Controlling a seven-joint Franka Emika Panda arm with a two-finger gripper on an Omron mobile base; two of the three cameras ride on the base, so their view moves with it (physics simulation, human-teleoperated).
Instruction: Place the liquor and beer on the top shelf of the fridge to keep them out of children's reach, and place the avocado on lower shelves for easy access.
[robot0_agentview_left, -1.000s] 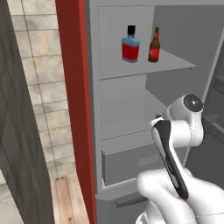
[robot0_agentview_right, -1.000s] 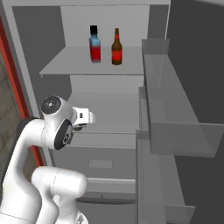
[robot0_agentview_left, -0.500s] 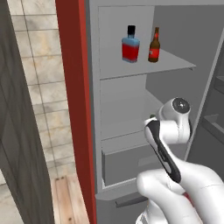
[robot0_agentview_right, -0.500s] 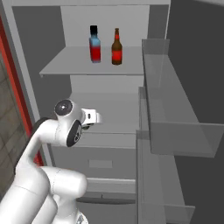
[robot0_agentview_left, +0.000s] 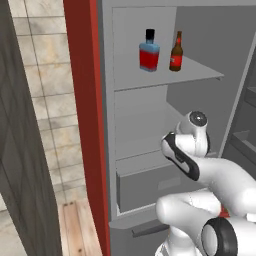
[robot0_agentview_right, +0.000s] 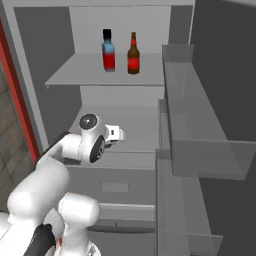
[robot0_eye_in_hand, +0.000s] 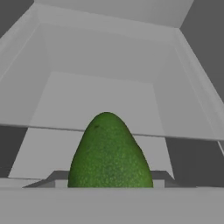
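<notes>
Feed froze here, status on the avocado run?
Gripper shut on avocado. Liquor and beer on top shelf. Lower shelf ahead, nothing blocking.

Beige tiled wall (robot0_agentview_left: 47, 100), wooden floor (robot0_agentview_left: 77, 232).

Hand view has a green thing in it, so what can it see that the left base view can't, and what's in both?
Hand view alone: the avocado, big and close, pointing into the fridge over a lower shelf. The gripper's fingertips show on either side of it, and it looks shut on the avocado.

Left base view alone: the liquor and the beer standing side by side on the top shelf, the fridge's red side, the drawer front, and the white arm.

Both: the fridge's grey inside walls and its lower shelves.
</notes>
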